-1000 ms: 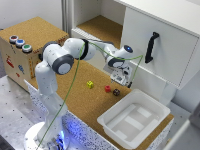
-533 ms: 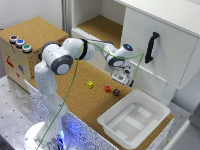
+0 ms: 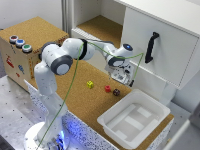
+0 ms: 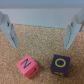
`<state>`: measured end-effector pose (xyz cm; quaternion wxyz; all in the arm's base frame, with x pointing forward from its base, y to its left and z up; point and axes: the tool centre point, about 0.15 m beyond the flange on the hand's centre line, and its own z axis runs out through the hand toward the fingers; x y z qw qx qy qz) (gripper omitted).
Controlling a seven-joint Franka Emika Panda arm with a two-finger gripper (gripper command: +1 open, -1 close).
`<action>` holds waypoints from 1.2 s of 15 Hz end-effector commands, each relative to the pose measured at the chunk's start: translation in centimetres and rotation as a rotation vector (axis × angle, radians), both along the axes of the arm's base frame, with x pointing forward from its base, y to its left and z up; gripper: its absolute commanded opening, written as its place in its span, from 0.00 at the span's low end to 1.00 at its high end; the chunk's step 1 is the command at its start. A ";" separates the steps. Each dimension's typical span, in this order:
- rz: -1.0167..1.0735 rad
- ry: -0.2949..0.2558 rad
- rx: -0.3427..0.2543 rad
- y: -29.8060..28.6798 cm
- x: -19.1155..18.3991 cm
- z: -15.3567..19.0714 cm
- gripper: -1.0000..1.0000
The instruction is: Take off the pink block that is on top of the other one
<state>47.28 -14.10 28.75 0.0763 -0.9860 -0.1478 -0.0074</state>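
Note:
The pink block (image 3: 107, 88) rests on the cork tabletop, beside the other one (image 3: 116, 92), a dark maroon cube. They stand apart, neither on top of the other. In the wrist view the pink block (image 4: 26, 67) shows a letter on its top face, and the dark cube (image 4: 62, 63) shows a yellow ring. My gripper (image 3: 120, 78) hovers above and just behind both cubes. It is open, its two fingers (image 4: 7, 27) spread wide around the gripper (image 4: 40, 47) centre with nothing between them.
A yellow-green cube (image 3: 90, 84) lies on the cork at the exterior view's left of the pink block. A white bin (image 3: 150, 106) stands near the front edge. A white cabinet door with a black handle (image 3: 151, 47) is close behind the gripper. A wooden box with coloured buttons (image 3: 20, 43) sits far left.
The gripper has shifted only slightly. The cubes lie where they were.

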 end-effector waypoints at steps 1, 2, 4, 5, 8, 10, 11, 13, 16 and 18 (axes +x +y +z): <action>-0.034 -0.004 -0.050 -2.3 -0.1 -2.6 1.00; -0.029 -0.008 -0.054 -2.7 -0.3 -3.2 1.00; -0.006 -0.023 -0.075 -2.7 -0.6 -4.1 1.00; -0.008 -0.028 -0.079 -2.8 -0.7 -4.7 1.00; -0.101 -0.049 -0.117 -3.7 -0.4 -6.2 1.00; -0.144 -0.035 -0.127 -4.2 0.0 -7.1 1.00; -0.154 -0.033 -0.128 -4.2 0.0 -7.5 1.00; -0.186 -0.033 -0.135 -4.2 0.1 -8.1 1.00; -0.249 -0.037 -0.146 -4.1 0.3 -8.4 1.00; -0.308 -0.033 -0.184 -3.7 0.4 -8.4 1.00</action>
